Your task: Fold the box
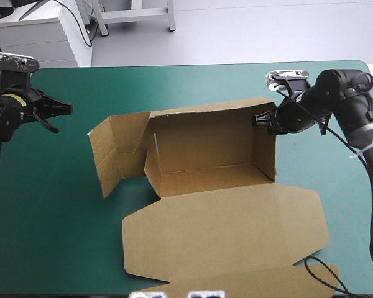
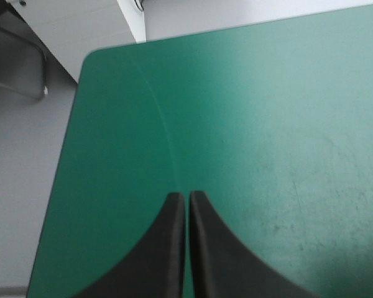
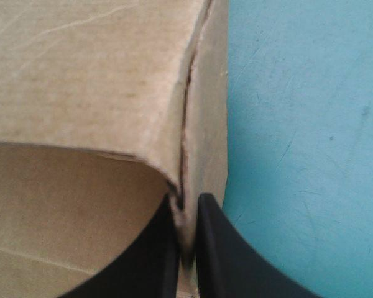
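While the brown cardboard box is held tipped mid-table, partly lifted off the teal-green cover, as a half-formed tray, the right gripper pinches its right wall at the 2 o'clock corner, black fingers all but closed on the board. Back and right walls are folded up. At 9 o'clock the left panels lean outward, untucked. The lid lies flat toward 6 o'clock. Well apart at 10 o'clock, the left gripper hangs over bare cover, fingers pressed together.
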Controlling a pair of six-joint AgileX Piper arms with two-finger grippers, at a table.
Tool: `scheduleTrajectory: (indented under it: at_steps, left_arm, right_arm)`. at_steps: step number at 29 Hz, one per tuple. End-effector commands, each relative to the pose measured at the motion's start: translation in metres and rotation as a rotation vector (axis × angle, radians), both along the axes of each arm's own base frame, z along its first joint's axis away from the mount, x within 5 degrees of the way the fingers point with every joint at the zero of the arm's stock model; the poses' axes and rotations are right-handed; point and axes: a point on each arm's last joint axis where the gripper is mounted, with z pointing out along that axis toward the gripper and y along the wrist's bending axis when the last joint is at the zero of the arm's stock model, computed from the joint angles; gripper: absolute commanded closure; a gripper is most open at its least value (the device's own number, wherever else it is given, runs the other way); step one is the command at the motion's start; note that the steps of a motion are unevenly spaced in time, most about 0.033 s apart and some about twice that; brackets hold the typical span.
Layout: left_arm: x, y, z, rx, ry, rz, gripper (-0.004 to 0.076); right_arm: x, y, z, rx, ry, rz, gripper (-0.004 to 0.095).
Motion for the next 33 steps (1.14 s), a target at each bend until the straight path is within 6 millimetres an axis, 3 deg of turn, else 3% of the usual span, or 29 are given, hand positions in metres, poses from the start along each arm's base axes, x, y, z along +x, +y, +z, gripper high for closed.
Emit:
scheduleTrajectory:
  at_steps: [1,8,13,16,19,22,24,33]
  left_arm:
    - [-0.007,0.004,0.002,-0.028,-0.037,-0.021,0.0721]
    - [-0.004,0.001,-0.018,-0.066,0.018,-0.048,0.0721]
    - [-0.004,0.000,-0.019,-0.079,0.026,-0.052,0.0721]
    - [-0.004,0.000,-0.019,-0.079,0.026,-0.052,0.0721]
    - [-0.004,0.000,-0.019,-0.079,0.026,-0.052,0.0721]
    - [-0.004,0.000,-0.019,-0.079,0.028,-0.052,0.0721]
    - [-0.004,0.000,-0.019,-0.079,0.028,-0.052,0.0721]
    - [-0.005,0.000,-0.020,-0.080,0.042,-0.051,0.0721]
  right_arm:
    - [0.008,0.005,0.000,0.050,0.009,-0.011,0.0907]
    - [0.049,0.008,-0.050,-0.041,0.054,0.016,0.0907]
    - [0.071,0.011,-0.062,-0.037,-0.053,0.014,0.0903]
    - [0.076,0.011,-0.064,-0.043,-0.092,0.005,0.0841]
    - [0.078,0.009,-0.063,-0.068,-0.113,0.004,0.0699]
    - [0.079,0.008,-0.054,-0.084,-0.134,0.008,0.0530]
    - [0.079,0.007,-0.041,-0.087,-0.154,0.008,0.0471]
    - [0.060,0.000,0.033,-0.128,-0.213,0.029,0.0467]
